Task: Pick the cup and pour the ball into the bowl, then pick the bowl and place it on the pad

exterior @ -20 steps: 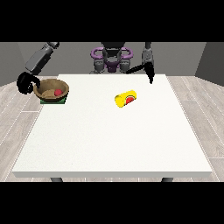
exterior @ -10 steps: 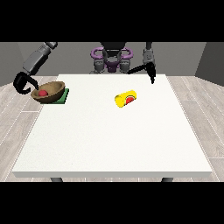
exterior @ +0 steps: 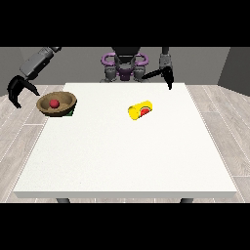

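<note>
A: How many of each thing on the table (exterior: pixel 122 156)?

B: One yellow cup (exterior: pixel 140 110), lying on its side near the middle. One brown bowl (exterior: pixel 57 104) at the left edge, one red ball (exterior: pixel 54 103) inside it, one green pad (exterior: pixel 70 113) peeking out beneath.

A: The hands?

B: Two. The hand at the view's left (exterior: pixel 17 91) hangs off the table beside the bowl, fingers spread, gripping nothing. The hand at the view's right (exterior: pixel 166 76) hovers by the far edge, empty; its fingers are spread open.

A single front view looks from across the worktop (exterior: pixel 125 156), raised and tilted down, facing the robot (exterior: pixel 125 63) small at the far edge. It stands well back; the whole worktop fits in view.
</note>
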